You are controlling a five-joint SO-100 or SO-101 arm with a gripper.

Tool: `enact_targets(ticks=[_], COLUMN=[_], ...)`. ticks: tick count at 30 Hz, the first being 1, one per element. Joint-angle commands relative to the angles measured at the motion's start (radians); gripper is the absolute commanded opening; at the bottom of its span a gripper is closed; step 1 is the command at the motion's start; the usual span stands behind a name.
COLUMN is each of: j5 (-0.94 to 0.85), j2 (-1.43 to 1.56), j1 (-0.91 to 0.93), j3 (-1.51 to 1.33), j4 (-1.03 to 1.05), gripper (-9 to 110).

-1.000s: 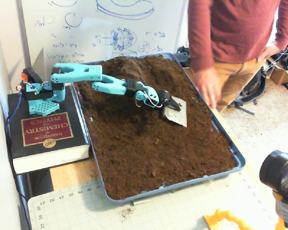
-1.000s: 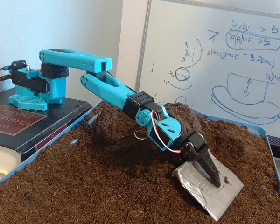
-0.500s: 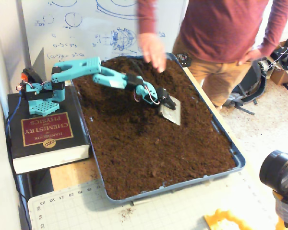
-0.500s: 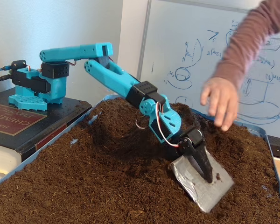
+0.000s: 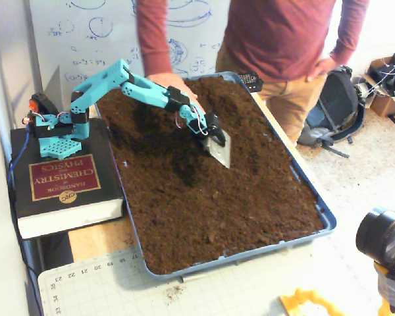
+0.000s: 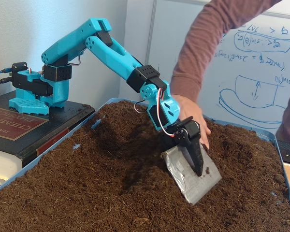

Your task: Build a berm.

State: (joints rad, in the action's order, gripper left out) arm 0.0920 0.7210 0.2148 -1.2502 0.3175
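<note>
One turquoise arm reaches over the soil tray (image 5: 322,227), its hand (image 6: 197,157) clenched on a grey metal plate (image 6: 191,175) that is tilted, its lower edge at the soil. The berm (image 5: 214,89) rises along the tray's far end by the whiteboard (image 6: 261,63). A person's hand (image 6: 195,118) rests just behind the plate.

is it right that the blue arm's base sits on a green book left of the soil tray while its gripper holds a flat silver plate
Not quite: the book is black with a maroon cover panel, not green, as a fixed view shows. The arm's base does sit on it left of the soil tray, and the gripper holds the silver plate.
</note>
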Motion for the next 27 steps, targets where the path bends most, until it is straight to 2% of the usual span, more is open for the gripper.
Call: enact_targets(ticks=[1,14,27], j5=[0.008,0.008,0.009], j2=[0.147,0.334,0.653], j1=[-0.035,-0.035,-0.021], j3=[-0.08,-0.304,-0.324], j4=[0.04,0.04,0.052], gripper=[0,0,0])
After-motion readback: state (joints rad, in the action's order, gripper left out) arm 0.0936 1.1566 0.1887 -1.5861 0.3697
